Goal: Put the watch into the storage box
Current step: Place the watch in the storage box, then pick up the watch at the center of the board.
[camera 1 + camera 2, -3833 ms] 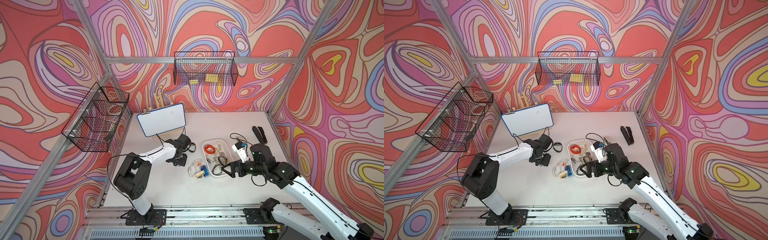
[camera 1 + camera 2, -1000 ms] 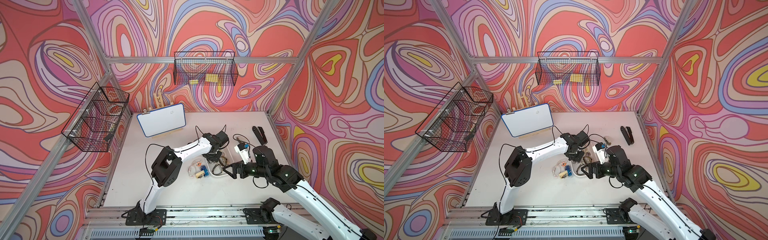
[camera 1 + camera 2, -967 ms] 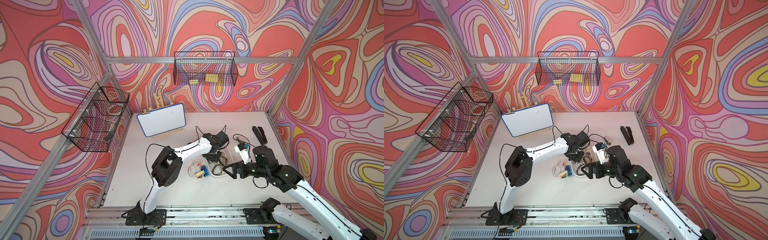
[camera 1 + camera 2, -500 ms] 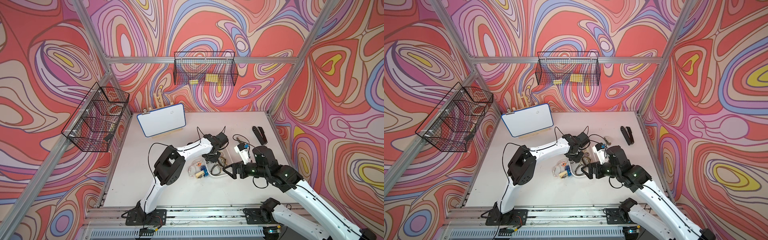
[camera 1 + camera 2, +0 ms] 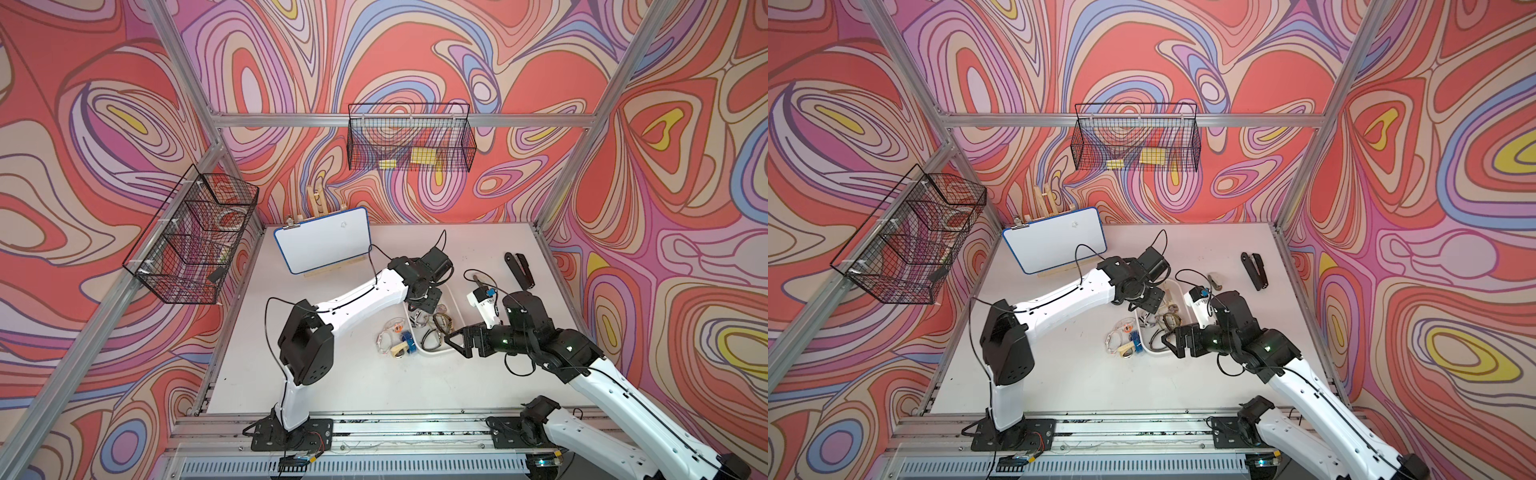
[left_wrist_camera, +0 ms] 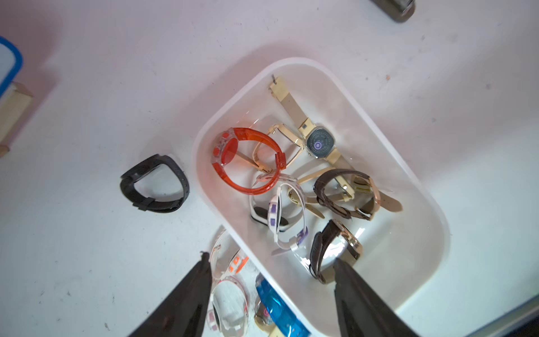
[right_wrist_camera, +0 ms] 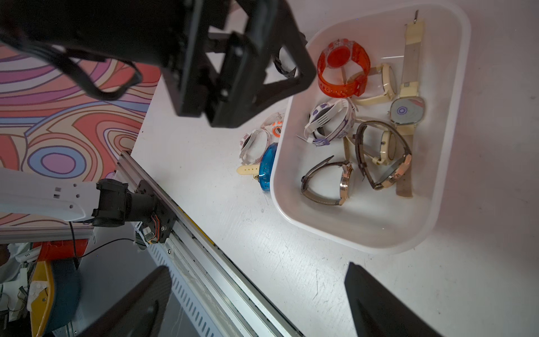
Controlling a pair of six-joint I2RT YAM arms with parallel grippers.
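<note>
- Swirling pink-and-orange walls all round, and below them a white surface (image 5: 353,374) with a whiteboard (image 5: 324,245) propped at the back and a black stapler (image 5: 519,270) off to one side.
- The white storage box (image 6: 393,256) sits mid-surface with a heap of watches inside, a bright orange watch (image 6: 248,160) among them.
- The left fingers (image 6: 186,297) hover over the box's rim, spread wide, and there's nothing gripped between them.
- Right under those fingers, the brown-strap watch (image 6: 335,248) lies inside the box, tipped on its edge with the gold case showing. The right wrist view (image 7: 326,183) also puts it on the box floor.
- A black watch (image 6: 154,182) lies on the surface just beside the box, outside the wall.
- More are outside too: a blue watch (image 6: 280,306) and some pale watches (image 6: 229,309) bunched against the box's side.
- The right fingers (image 7: 379,306) gape fully apart and are empty, hanging over bare surface just short of the box's near end.
</note>
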